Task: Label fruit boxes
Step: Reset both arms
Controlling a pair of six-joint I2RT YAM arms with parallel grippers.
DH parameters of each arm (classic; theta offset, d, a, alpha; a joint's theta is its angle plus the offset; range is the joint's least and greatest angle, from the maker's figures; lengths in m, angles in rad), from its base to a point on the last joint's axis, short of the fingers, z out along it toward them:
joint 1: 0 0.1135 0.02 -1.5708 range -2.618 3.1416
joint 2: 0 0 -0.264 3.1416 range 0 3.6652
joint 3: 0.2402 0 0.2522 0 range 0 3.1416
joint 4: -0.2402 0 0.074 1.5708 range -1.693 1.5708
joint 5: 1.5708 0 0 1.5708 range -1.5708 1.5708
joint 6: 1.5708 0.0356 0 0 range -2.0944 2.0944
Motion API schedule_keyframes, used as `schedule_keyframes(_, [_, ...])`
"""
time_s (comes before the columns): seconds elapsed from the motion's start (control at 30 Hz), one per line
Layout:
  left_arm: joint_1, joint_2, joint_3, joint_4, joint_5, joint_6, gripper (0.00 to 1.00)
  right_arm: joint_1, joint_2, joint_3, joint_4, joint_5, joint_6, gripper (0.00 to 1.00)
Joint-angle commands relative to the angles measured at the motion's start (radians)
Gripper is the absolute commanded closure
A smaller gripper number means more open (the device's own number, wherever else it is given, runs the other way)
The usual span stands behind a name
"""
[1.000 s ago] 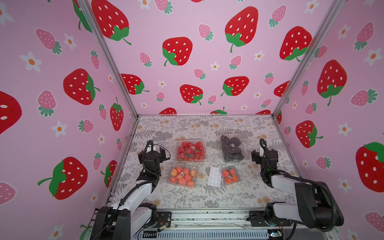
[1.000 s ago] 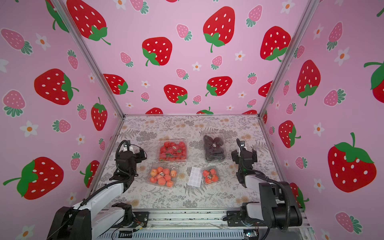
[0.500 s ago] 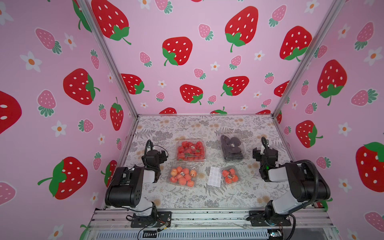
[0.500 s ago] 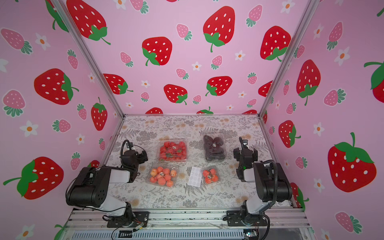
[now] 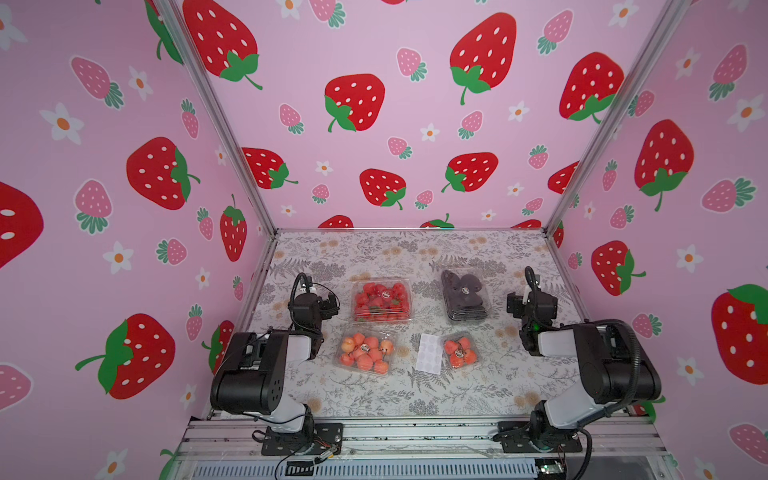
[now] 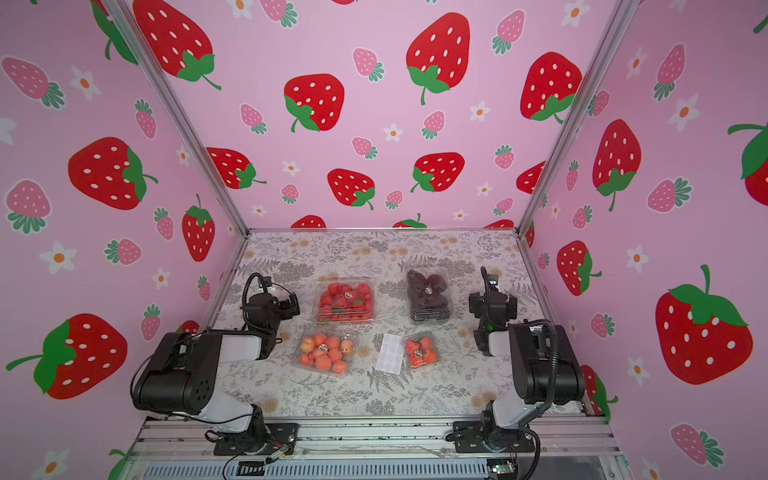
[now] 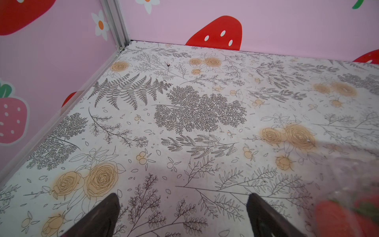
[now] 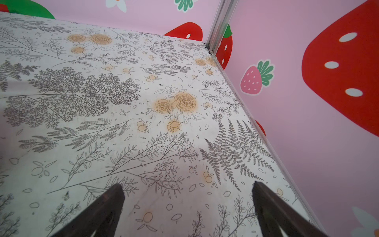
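Four fruit boxes (image 5: 365,351) | strawberry box (image 5: 381,300) crosswise, dark box (image 5: 464,296) front-to-back | left fingers (image 7: 98,217), right fingers (image 8: 98,213) spread

Light was bright, even, diffuse; only soft, faint shadows fell on the table (image 7: 143,176); top views showed wide-angle bending twd edges; strawberry box (image 7: 346,213) in left wrist view was blurred, out of focus.
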Motion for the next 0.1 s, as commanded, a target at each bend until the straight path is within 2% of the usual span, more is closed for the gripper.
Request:
schedule_keyframes(0.0, [0.013, -0.003, 0.031, -0.016, 0.04, 0.015, 0.01, -0.005, -0.01, 0.004, 0.002, 0.004, 0.014, 0.01])
schedule_keyframes(0.07, [0.016, -0.005, 0.028, -0.007, 0.045, 0.015, 0.01, -0.005, -0.009, 0.004, 0.003, 0.004, 0.014, 0.01])
